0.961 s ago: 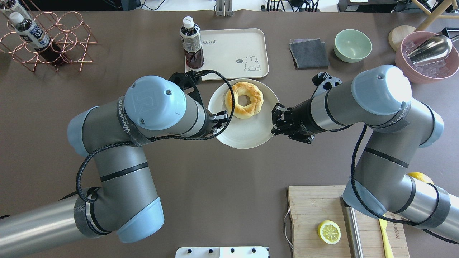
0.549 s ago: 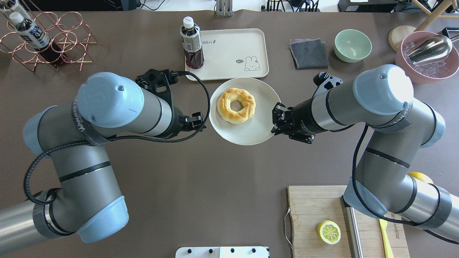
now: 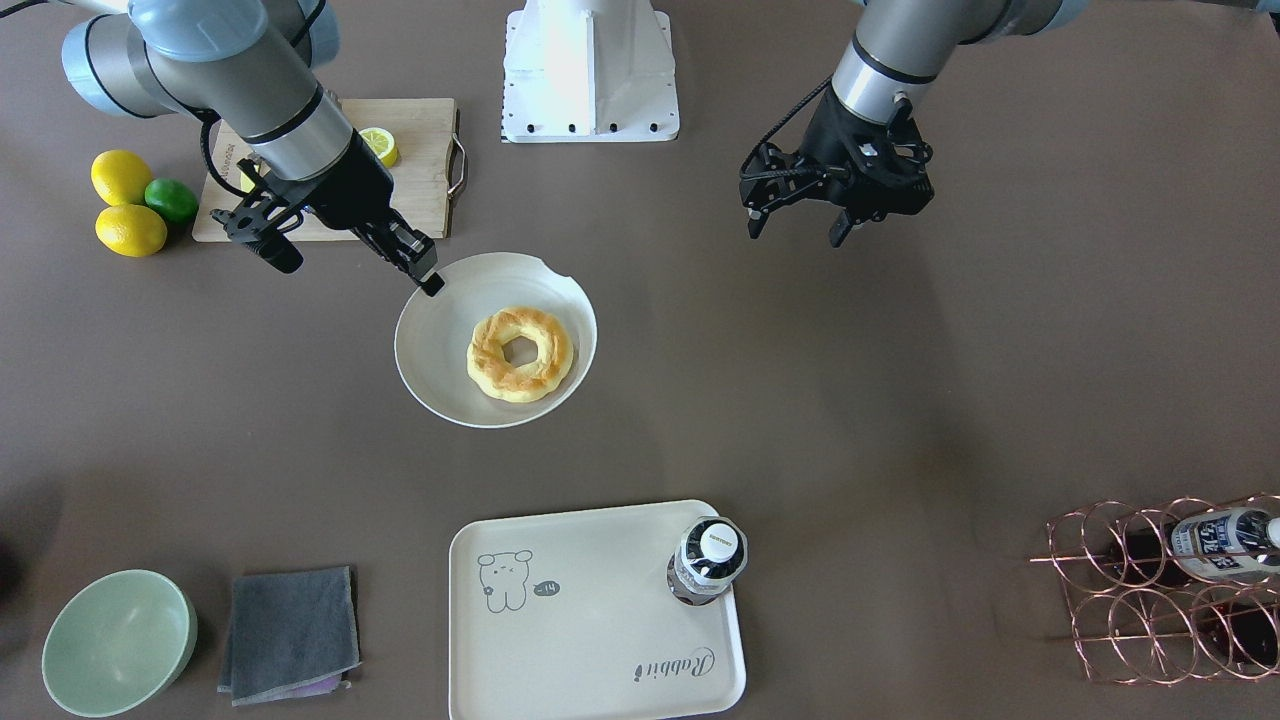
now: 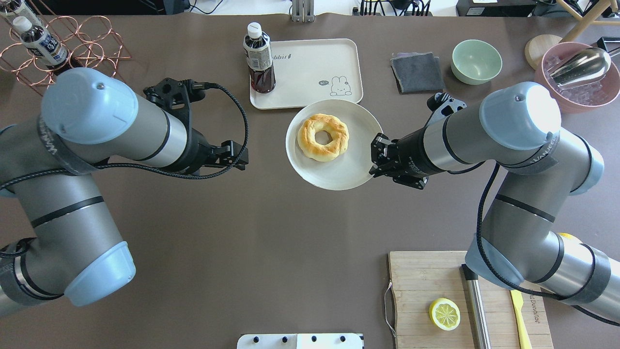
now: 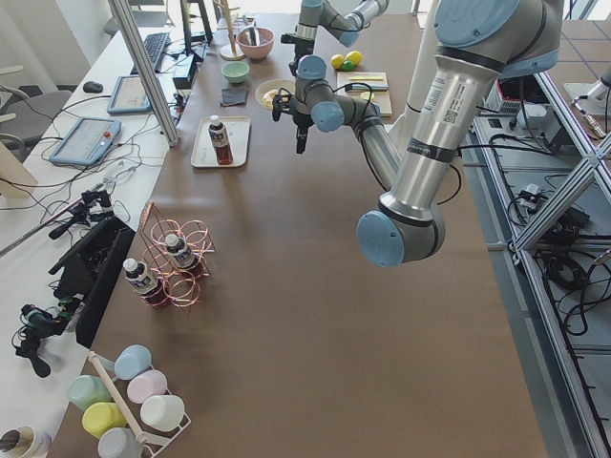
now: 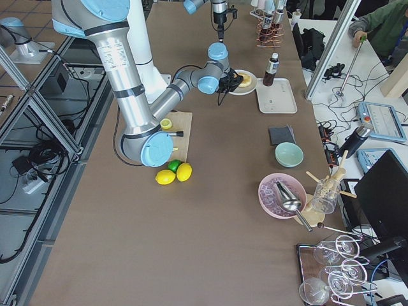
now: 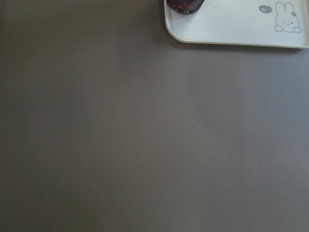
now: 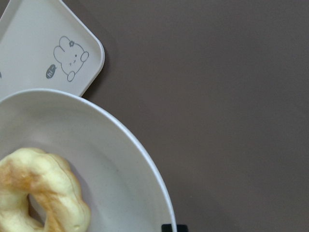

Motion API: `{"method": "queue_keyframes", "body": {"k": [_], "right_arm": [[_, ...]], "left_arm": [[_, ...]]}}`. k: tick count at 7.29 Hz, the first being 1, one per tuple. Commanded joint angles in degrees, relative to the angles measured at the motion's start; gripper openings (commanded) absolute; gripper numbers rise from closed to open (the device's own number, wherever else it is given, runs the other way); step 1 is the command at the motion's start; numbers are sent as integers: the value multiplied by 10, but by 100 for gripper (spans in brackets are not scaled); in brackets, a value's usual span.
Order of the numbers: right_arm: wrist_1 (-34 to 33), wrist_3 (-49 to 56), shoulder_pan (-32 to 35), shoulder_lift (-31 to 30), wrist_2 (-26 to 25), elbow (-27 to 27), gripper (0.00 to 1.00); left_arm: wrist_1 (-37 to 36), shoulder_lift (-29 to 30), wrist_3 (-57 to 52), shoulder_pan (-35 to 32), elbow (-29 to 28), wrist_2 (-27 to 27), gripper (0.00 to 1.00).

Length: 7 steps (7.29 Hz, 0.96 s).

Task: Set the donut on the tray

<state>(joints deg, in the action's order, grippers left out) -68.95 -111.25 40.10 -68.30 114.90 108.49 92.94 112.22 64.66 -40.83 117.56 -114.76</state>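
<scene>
Brown tabletop carries the tray (image 4: 315, 63), with a bottle (image 4: 258, 58) standing in its corner. I see the donut (image 4: 323, 137) on the white plate (image 4: 339, 174), just beside the tray. The right gripper (image 4: 375, 157) appears clamped on the plate rim. The left gripper (image 4: 240, 156) hangs spread and empty, apart from the plate.

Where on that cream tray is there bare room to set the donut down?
Most of the tray is bare: the wide middle stretch between the bottle, standing in one corner, and the small animal drawing is free. It is crowded only at the bottle's corner. Bare table also lies between the tray and the plate carrying the donut.
</scene>
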Motion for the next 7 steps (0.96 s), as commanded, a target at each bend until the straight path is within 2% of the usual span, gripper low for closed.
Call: {"method": "queue_keyframes", "body": {"k": [1,3,4,6,7], "right_arm": [[0,-95,27,103,-46,-141,0],[0,-134,39,200,-63,-273,0],[23,-139,41,240,-70,-343,0],[113,-142,43,288,-71,-464,0],[129,-142,43,325,-71,-523,0]], "left_arm": [[38,-67,-73,-50,0,-43,98],[84,-100,-73,-53,-2,-43,98],[86,-106,-73,-53,1,-43,98],[86,-106,-68,-56,5,-43,98],[86,-106,-67,-56,5,-43,98]]}}
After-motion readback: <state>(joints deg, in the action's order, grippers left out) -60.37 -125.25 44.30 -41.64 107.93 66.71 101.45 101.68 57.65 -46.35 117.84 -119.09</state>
